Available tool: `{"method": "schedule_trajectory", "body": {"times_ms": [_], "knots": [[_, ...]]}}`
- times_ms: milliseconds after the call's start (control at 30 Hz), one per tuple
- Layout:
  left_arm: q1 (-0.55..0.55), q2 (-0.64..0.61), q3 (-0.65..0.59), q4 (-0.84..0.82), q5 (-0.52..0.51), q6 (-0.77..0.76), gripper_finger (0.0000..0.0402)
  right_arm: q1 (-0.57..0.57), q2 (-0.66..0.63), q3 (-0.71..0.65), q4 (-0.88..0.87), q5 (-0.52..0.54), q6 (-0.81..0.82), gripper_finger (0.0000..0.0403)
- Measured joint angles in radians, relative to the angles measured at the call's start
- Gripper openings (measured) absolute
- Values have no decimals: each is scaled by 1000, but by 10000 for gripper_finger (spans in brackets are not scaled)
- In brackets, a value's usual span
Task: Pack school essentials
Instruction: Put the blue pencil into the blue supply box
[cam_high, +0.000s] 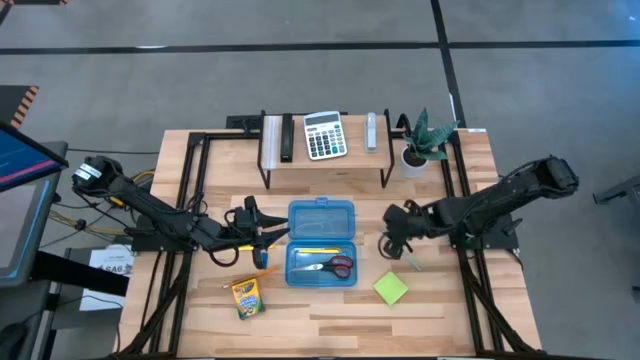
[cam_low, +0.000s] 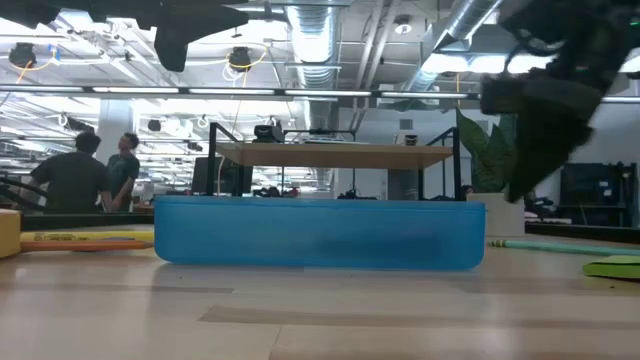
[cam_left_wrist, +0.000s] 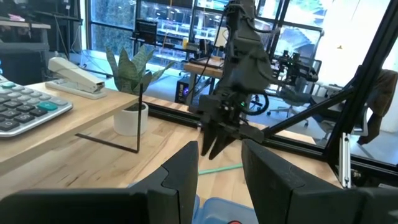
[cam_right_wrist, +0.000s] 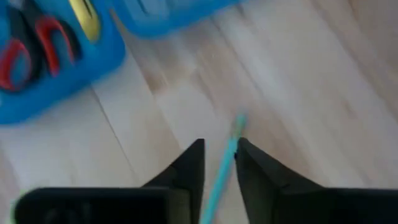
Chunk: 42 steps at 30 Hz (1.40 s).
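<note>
The open blue pencil box (cam_high: 321, 243) lies mid-table, with the red-handled scissors (cam_high: 328, 266) and a yellow pencil (cam_high: 318, 249) in its tray. The thin green pen (cam_high: 411, 262) lies flat on the wood to the right of the box. My right gripper (cam_right_wrist: 219, 155) hovers open over the pen (cam_right_wrist: 225, 163), one finger on either side, and the low view shows it clear of the table. My left gripper (cam_high: 268, 240) waits open at the box's left side, holding nothing. The crayon box (cam_high: 245, 297) and the lime sticky-note pad (cam_high: 391, 289) lie near the table's front. I see no blue eraser.
A raised shelf (cam_high: 325, 160) at the table's far side carries the calculator (cam_high: 324, 135) and dark and grey bar-shaped items. A potted plant (cam_high: 420, 145) stands to its right. Another pencil (cam_high: 258, 272) lies left of the box. People stand in the room behind (cam_low: 95, 170).
</note>
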Motion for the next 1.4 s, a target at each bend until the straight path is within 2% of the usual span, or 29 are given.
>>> {"method": "schedule_trajectory", "body": {"times_ms": [133, 267, 467, 667, 833, 1133, 1400], "knots": [[0, 0, 0, 0, 0, 4, 112, -60, 41, 0, 28, -22, -83, 158], [0, 0, 0, 3, 0, 12, 112, -87, 124, 0, 44, -26, -115, 175], [0, 0, 1, 1, 0, 14, 112, -101, 234, 0, 102, -37, -133, 171], [0, 0, 1, 0, 0, 14, 112, -121, 285, 5, 115, -51, -135, 158], [0, 0, 1, 0, 0, 14, 112, -135, 287, 5, 115, -63, -138, 125], [0, 0, 1, 0, 0, 13, 112, -138, 290, 3, 119, -51, -167, 13], [0, 0, 1, 0, 0, 13, 112, -146, 271, 0, 115, -47, -180, 7]]}}
